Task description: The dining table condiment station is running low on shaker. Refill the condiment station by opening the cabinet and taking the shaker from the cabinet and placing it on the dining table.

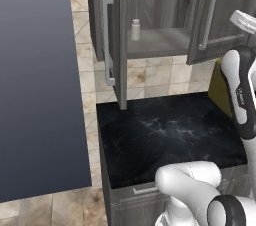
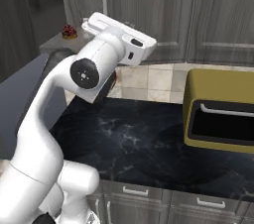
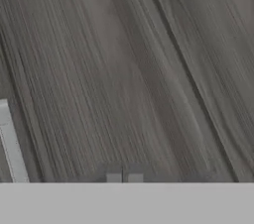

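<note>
The fingers [image 3: 124,177] sit pressed together, holding nothing, close against a dark cabinet [image 3: 124,69] panel. From the left, both doors stand open with the shaker [image 1: 135,29] upright on the shelf; from the right, an olive toaster oven [image 2: 221,111] rests on the black counter [image 2: 134,139].

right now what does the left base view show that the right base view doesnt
Left base view alone: the cabinet with both doors swung open, and the shaker standing on its shelf. Right base view alone: the dark opening of the yellow-green appliance on the counter, and a small red item on a ledge at the back. Both share the black marble counter and the white arm.
</note>
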